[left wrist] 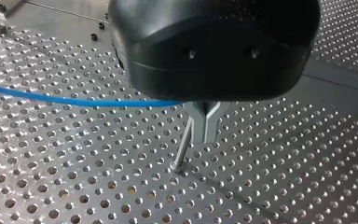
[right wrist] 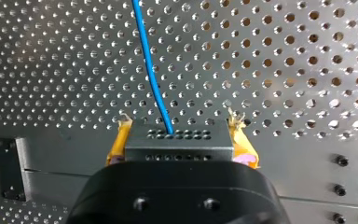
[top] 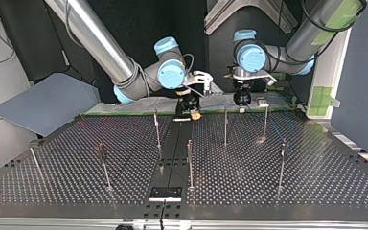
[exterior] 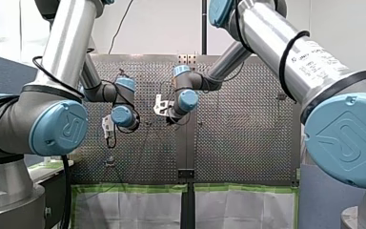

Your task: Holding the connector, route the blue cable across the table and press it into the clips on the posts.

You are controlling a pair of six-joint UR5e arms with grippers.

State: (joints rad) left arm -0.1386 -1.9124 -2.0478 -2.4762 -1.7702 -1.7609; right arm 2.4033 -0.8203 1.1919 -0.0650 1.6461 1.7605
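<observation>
Carefully now: your right claw [right wrist: 179, 125] is clamped on the connector [right wrist: 179, 142], with a yellow pad squeezing each side. The blue cable [right wrist: 151, 70] leaves the connector's front face and runs out over the perforated desk [right wrist: 307, 56]. Your left claw [left wrist: 205, 123] has its metal fingers drawn together. The cable runs in at their root, so it looks pinched there, just beside a thin post [left wrist: 182, 147]. No view shows the cable seated in a clip, so I judge the routing barely begun.

To do this step well, let the left claw steer the line to the post's clip while the right gives only enough slack to stop a kink at the connector. Bring the cable in level with the clip and press squarely, since these posts look slender and may bend.

In the top view both arms reach in with wrists bent downward. The claws hang side by side near the desk's far edge, the right one by the centre seam.
</observation>
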